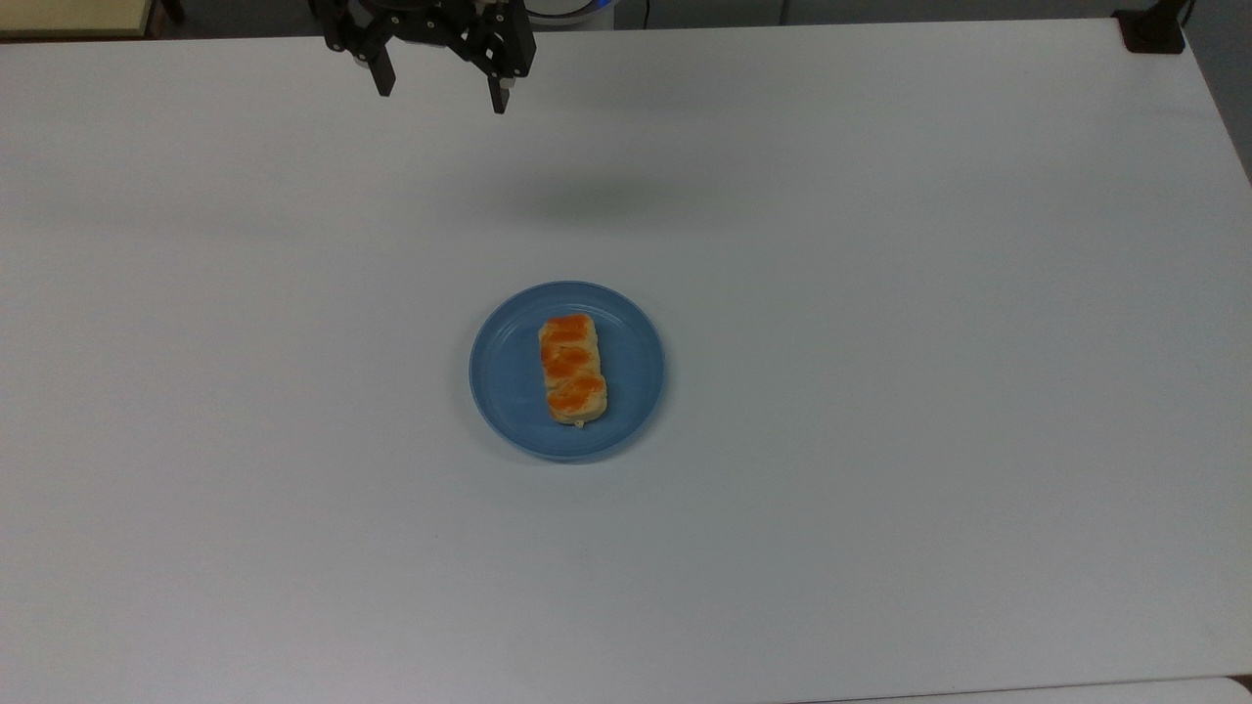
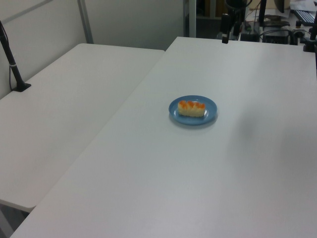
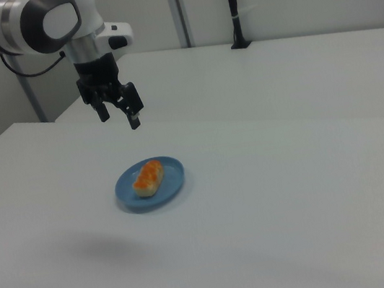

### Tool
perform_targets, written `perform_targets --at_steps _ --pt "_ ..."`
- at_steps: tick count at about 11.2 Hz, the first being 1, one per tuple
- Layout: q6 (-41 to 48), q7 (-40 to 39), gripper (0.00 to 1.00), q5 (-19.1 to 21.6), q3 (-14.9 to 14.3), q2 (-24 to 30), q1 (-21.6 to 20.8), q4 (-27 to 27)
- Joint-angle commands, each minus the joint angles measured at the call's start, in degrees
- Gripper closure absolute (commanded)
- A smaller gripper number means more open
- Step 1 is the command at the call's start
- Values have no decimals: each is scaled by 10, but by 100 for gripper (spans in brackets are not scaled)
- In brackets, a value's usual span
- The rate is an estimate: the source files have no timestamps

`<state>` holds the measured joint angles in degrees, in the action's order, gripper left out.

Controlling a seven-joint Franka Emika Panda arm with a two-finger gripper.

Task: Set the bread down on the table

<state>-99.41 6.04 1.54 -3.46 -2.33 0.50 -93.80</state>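
The bread [image 1: 572,369], a small tan loaf with three orange glazed patches, lies lengthwise on the round blue plate [image 1: 499,376] in the middle of the white table [image 1: 880,411]. My gripper [image 1: 442,96] hangs in the air near the table's far edge, at the top of the top view, well away from the plate. Its fingers are spread open and hold nothing. In the right view the gripper [image 3: 119,119] hovers above and to the left of the bread [image 3: 148,178] and plate [image 3: 173,188]. The left view shows the bread [image 2: 191,108] on the plate [image 2: 210,116].
A second white table [image 2: 64,99] adjoins this one along a seam. A black clamped post [image 2: 15,69] stands on it, also visible as a post [image 3: 232,6] in the right view. A black clamp [image 1: 1154,29] sits at the top view's upper right corner. Equipment [image 2: 292,22] crowds the far end.
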Motion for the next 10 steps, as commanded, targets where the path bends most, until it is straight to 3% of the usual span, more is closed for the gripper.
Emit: perform_targets --at_steps 1,10 --pt "13 2 0 -5 3 3 -2 -1" --pt "-3 8 0 2 3 -9 -10 -1"
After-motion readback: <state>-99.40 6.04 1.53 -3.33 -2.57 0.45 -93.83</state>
